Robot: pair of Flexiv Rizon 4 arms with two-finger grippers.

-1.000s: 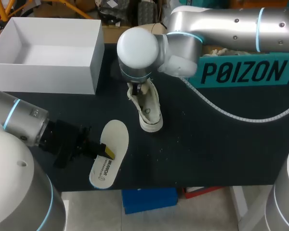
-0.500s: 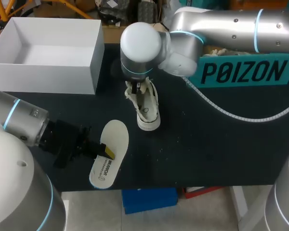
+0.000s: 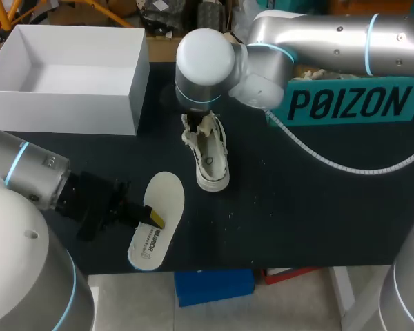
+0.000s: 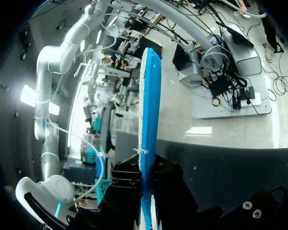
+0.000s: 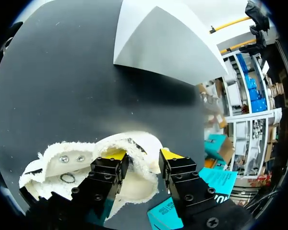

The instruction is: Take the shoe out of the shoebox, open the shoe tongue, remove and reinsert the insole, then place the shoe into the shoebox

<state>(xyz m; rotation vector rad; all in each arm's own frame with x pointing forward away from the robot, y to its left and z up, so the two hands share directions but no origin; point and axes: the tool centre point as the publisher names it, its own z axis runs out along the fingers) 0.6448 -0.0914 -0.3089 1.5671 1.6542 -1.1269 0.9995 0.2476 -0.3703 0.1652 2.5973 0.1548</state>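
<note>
White rectangular cardboard shoebox point(image 3: 69, 76) sat far left on the black table point(image 3: 317, 221). Cream canvas shoe point(image 3: 212, 162) lay mid-table, the right gripper point(image 5: 141, 156) clamped on its far collar. Near left, the left gripper point(image 3: 154, 218) pinched the white foam insole point(image 3: 159, 207), blue underneath, by its edge.

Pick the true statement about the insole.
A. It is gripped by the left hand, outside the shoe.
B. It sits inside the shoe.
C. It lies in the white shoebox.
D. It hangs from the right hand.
A: the head view shows the insole out of the shoe, with the left hand closed on its edge. The left wrist view shows it edge-on between that hand's fingers.
</note>
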